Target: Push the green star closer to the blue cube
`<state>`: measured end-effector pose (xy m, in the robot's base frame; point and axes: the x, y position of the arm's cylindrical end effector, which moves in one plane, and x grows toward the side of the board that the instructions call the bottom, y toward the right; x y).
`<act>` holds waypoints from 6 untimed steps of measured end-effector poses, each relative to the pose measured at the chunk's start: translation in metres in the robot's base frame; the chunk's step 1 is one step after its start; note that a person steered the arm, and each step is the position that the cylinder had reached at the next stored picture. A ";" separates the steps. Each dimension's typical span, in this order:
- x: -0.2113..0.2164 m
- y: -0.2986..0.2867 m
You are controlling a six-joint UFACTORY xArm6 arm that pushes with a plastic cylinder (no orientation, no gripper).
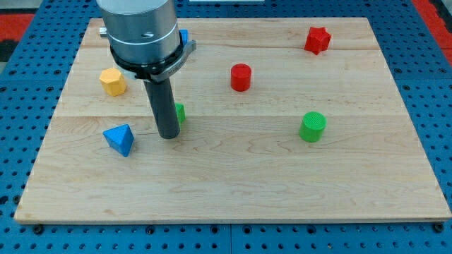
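While you watched, my tip (169,135) rested on the bench (233,176) left of centre, its rod rising into the grey arm housing (139,28) at the far left. No fingers existed on this rig, so you had nothing open or closed to read, only the bare rod. You could see just a sliver of green (181,113) touching the rod's right side; most of that block was hidden, so its star shape could not be confirmed. A small patch of blue (183,37) showed at the housing's right edge, far of the green sliver, its shape also hidden. Left of my tip and slightly nearer lay the blue pyramid (119,138). Farther left and back sat the yellow hexagonal block (112,82). To the right you had the red cylinder (241,77), the red star (317,40) at the far right, and the green cylinder (312,126).
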<state>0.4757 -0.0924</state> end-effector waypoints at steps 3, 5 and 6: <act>-0.052 -0.004; -0.092 -0.015; -0.109 -0.020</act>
